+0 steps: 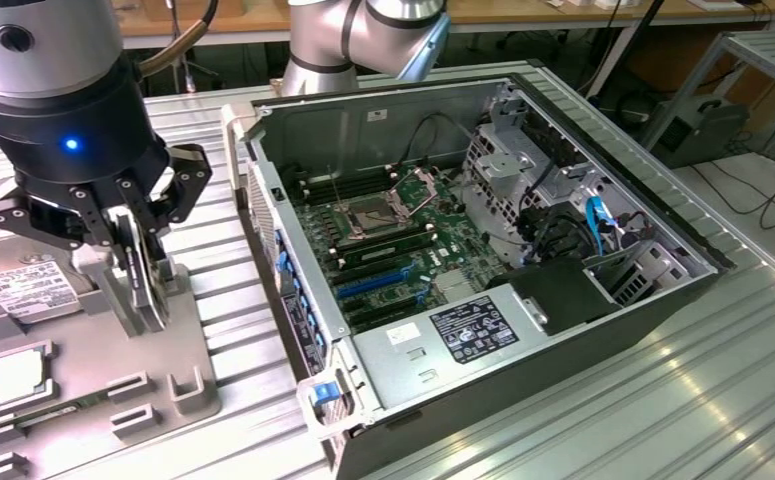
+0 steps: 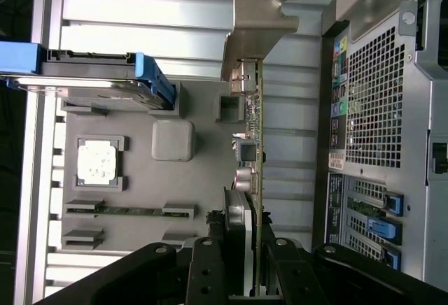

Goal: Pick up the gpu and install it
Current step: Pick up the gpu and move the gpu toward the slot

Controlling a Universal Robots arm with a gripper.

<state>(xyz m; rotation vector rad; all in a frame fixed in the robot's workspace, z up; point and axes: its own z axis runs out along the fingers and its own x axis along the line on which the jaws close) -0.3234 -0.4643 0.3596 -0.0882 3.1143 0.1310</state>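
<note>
The gripper (image 1: 134, 265) is clamped narrowly on the gpu (image 2: 256, 109), held on edge at the grey tray (image 2: 203, 179), on the exterior view's left of the open case (image 1: 414, 420). Lift straight up, keeping the card vertical and clear of the tray's holders.

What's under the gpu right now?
The grey fixture tray, also holding a hard drive and processor chip. The tool covers one end of the gpu; contact with the tray is hidden.

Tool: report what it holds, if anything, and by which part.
The tool grips the thin flat black expansion card, clamping its faces at the end opposite its silvery metal bracket.
</note>
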